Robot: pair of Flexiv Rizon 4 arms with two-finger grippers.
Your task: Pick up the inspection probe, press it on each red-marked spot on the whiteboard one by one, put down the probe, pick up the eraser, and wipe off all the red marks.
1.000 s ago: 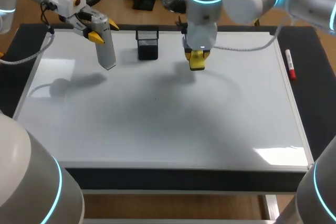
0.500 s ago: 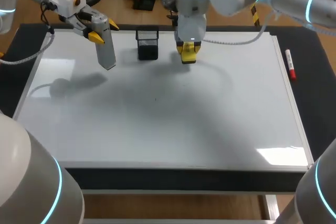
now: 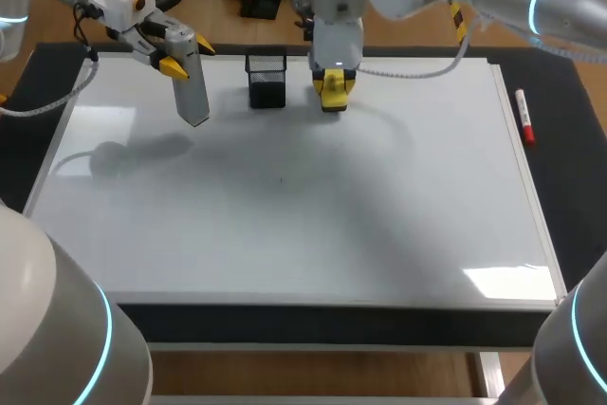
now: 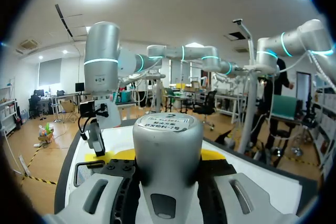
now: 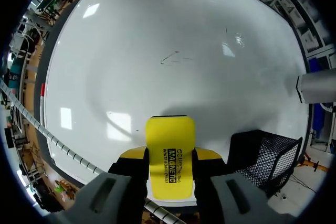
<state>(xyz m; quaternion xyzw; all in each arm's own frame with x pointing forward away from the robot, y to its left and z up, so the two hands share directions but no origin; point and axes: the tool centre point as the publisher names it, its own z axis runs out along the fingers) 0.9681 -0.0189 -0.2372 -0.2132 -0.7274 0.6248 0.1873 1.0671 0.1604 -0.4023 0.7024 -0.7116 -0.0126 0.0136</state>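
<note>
Clamping the eraser (image 3: 333,94), the right pincer (image 3: 333,82) is hovering just beside the mesh holder (image 3: 266,80), possibly risking clipping it; the left pincer (image 3: 176,54) is clamping the probe (image 3: 193,92).

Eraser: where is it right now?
In the head view the yellow eraser is clamped in the right gripper near the whiteboard's far edge, just right of the black mesh holder.

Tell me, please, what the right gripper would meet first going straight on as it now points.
Probably the whiteboard: the right gripper points down at it, its eraser leading, beside the mesh holder.
</note>
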